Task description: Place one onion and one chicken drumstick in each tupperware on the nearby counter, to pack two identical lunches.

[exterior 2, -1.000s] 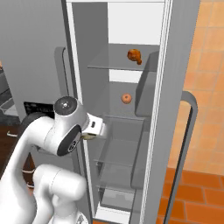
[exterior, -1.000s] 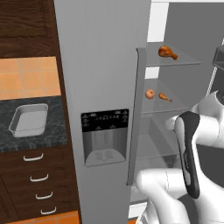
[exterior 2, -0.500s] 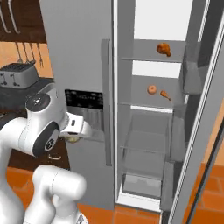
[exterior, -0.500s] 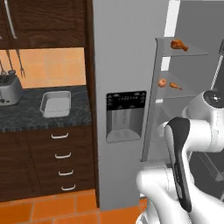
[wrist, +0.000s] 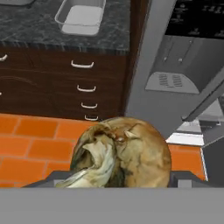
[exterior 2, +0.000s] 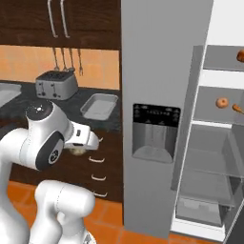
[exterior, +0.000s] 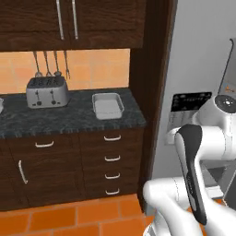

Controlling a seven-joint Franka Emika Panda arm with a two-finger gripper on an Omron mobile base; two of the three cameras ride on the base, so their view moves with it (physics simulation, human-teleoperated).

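Swinging away from the open fridge (exterior 2: 162, 95) and rolling over to face the desk (exterior: 69, 120) now. Whole view sliding compared with a second ago, so that's the base driving, not stuff moving around. Carrying the held onion (wrist: 122, 153) along in the gripper (exterior 2: 78, 148), jaws spread fairly wide but pinching it from both sides, hanging out in front of the drawers (exterior: 110, 161) and well short of the desk's front edge.

Reading that as the fetch part being done for this one and the drop-off coming up. Heading for the nearer tupperware (exterior: 108, 105), sitting empty near the desk's right end, close to the back wall, with the toaster (exterior: 47, 91) further left. Possibly glimpsing a second pale tray at the far left edge, too cropped to call.

Leaving plenty behind in the fridge: second onion (exterior 2: 221, 102) on a middle shelf with a drumstick (exterior 2: 237, 108) just beside it, and another drumstick (exterior 2: 240, 56) on the shelf above.

Looking at textures: held onion showing round, tan, papery skin peeling in pale flakes. Tupperware looking shallow, translucent grey, rounded corners, flared rim. Desk being dark speckled stone over dark wood with curved silver handles.
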